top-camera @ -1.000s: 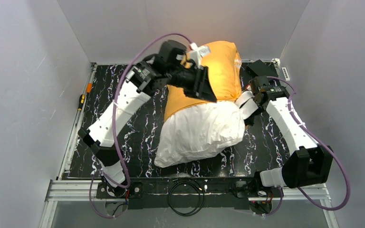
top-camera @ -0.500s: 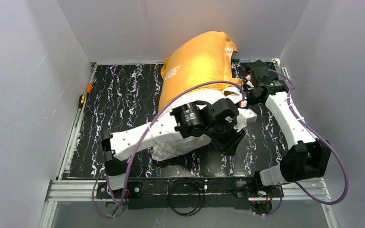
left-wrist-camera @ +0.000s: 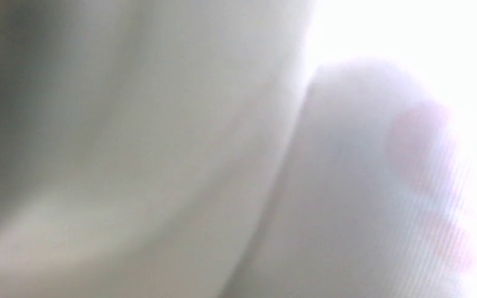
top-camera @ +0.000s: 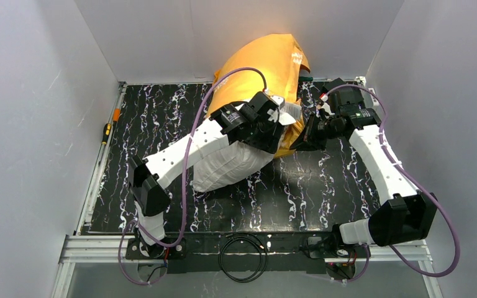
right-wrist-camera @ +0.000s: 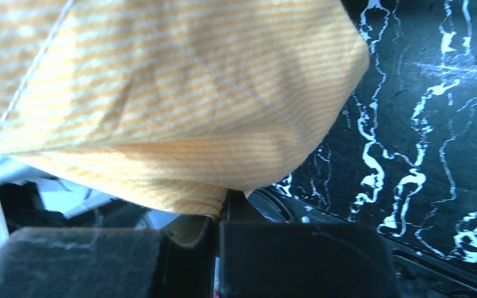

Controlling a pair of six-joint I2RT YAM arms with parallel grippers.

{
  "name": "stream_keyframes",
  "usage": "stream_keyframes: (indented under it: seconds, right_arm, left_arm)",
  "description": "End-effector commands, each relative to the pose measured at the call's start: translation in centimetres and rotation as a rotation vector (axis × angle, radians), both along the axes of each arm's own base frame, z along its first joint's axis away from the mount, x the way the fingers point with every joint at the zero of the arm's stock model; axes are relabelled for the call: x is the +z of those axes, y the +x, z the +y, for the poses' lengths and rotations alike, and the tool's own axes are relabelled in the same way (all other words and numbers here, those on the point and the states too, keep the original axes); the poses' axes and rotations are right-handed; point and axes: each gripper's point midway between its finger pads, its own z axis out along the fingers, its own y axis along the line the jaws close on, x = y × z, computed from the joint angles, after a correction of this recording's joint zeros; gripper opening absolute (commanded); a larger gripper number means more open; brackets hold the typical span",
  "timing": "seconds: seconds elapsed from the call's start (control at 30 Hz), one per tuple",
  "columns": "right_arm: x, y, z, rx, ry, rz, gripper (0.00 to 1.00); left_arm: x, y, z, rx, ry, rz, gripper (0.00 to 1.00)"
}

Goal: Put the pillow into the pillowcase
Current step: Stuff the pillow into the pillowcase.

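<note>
The orange pillowcase (top-camera: 264, 62) stands bulging against the back wall, with the white pillow (top-camera: 227, 167) sticking out of its near end toward the front left. My left gripper (top-camera: 281, 121) lies across the pillow and presses in at the case's mouth. Its wrist view shows only blurred white pillow fabric (left-wrist-camera: 161, 155), so its fingers are hidden. My right gripper (top-camera: 304, 135) is at the case's right near corner. In the right wrist view this gripper (right-wrist-camera: 218, 217) is shut on a fold of the orange pillowcase (right-wrist-camera: 161, 93).
The black marbled tabletop (top-camera: 161, 118) is walled in white on three sides. A screwdriver (top-camera: 107, 131) lies on the left rail. A coiled cable (top-camera: 242, 251) sits at the front between the arm bases.
My left arm came down onto the pillow and now presses at the case's mouth. Less white pillow shows outside the case. The right gripper kept its hold.
</note>
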Motion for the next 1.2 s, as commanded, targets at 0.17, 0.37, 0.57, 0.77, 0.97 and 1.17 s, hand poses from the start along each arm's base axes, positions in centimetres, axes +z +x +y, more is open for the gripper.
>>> stream_keyframes:
  seconds: [0.17,0.37,0.57,0.77,0.97,1.17]
  right_arm:
    - [-1.2,-4.9,-4.8,0.120,-0.265,0.002,0.01]
    - [1.0,-5.0,-5.1,0.144,-0.272,-0.099,0.01]
    - [1.2,-6.6,-7.7,0.071,-0.405,-0.057,0.01]
    - [2.0,-6.3,-9.7,0.007,-0.508,-0.077,0.01]
    - [7.5,-3.9,-9.6,-0.009,-0.502,-0.268,0.01]
    - [16.6,-2.2,-4.3,0.119,-0.208,-0.625,0.01]
  left_arm:
    - [0.4,8.2,5.7,0.276,0.025,-0.066,0.55]
    - [-0.5,8.8,7.3,0.343,0.061,-0.021,0.45]
    - [-0.9,10.0,10.9,0.485,0.133,0.003,0.24]
    - [-0.6,10.7,13.0,0.528,0.193,-0.003,0.06]
    - [0.3,10.5,14.4,0.554,0.201,-0.008,0.00]
    - [2.9,10.3,14.2,0.515,0.042,0.035,0.00]
